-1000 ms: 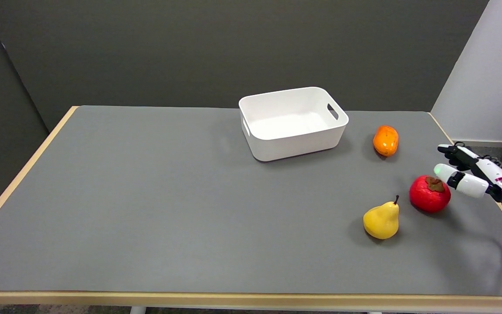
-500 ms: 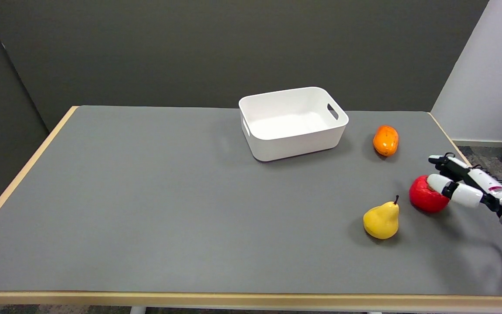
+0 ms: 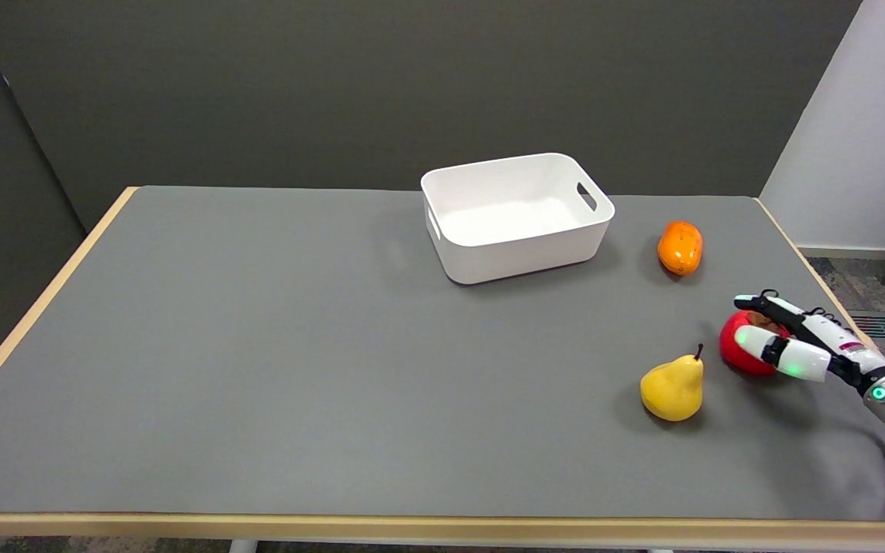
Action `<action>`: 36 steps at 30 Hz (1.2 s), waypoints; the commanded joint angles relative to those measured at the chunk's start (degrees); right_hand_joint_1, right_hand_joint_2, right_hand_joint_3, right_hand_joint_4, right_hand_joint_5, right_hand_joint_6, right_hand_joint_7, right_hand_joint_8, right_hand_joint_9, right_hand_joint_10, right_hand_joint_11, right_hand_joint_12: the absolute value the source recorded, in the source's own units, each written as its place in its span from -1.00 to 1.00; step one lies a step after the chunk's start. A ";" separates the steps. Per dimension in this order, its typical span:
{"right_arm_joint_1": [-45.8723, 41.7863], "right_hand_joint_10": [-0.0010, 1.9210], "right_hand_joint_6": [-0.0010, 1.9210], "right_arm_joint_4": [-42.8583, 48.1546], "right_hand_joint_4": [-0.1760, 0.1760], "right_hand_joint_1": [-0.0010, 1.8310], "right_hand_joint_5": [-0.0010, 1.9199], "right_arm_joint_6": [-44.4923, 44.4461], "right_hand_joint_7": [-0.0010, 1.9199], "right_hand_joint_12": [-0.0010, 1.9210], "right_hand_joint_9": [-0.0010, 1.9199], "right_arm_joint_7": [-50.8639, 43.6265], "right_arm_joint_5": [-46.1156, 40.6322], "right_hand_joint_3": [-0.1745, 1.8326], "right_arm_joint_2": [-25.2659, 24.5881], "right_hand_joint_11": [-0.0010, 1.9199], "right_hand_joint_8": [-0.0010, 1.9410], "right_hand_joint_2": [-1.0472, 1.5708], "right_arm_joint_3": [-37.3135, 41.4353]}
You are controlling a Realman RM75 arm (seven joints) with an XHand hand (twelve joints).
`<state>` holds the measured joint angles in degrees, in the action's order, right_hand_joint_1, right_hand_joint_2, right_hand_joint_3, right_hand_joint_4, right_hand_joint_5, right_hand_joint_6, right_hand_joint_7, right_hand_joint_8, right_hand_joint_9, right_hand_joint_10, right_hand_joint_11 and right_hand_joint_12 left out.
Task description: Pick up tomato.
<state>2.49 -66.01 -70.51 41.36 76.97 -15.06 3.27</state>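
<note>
The tomato (image 3: 742, 355) sits on the grey counter (image 3: 296, 346) toward four o'clock, near the right edge. The right hand (image 3: 784, 342) reaches in from the lower right and lies over it, fingers (image 3: 754, 338) curving around its top and near side; whether they actually grasp it cannot be told. A yellow pear (image 3: 673, 388) stands just beside the tomato at its eight o'clock. An orange fruit (image 3: 680, 246) lies at the tomato's eleven o'clock, and a white bin (image 3: 515, 250) sits at the orange fruit's nine o'clock.

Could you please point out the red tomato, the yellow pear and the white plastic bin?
red tomato (image 3: 738, 355): head view, lower left skin, clear of the hand.
yellow pear (image 3: 671, 390): head view, round body.
white plastic bin (image 3: 523, 253): head view, front wall.
</note>
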 commanded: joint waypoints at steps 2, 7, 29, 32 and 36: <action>0.10 -0.37 -0.57 -1.25 0.63 -0.79 -0.83 3.50 -0.76 0.18 -0.79 0.00 2.26 0.11 -0.30 -0.95 -0.70 0.24 0.47; 0.10 -0.37 -0.57 -1.41 0.64 -0.57 -0.82 3.94 -0.76 0.22 -0.79 0.00 2.28 0.12 -0.39 -0.91 -0.70 0.27 0.38; 0.48 0.57 0.68 0.07 -1.00 0.25 -0.42 -11.94 -0.37 0.99 -0.27 -3.92 0.35 -0.71 -1.12 -0.34 0.67 0.78 13.85; 0.72 0.60 0.67 0.31 -1.00 0.25 -0.41 -12.58 -0.36 1.00 -0.24 -3.92 2.21 -0.66 -0.62 -0.27 0.66 0.76 18.59; 1.11 0.59 0.65 0.10 -1.00 0.26 -0.38 -12.00 -0.33 1.00 -0.20 -3.92 5.59 -0.63 0.68 -0.21 0.63 0.74 23.20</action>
<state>2.66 -66.74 -74.53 38.18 78.37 -15.98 11.04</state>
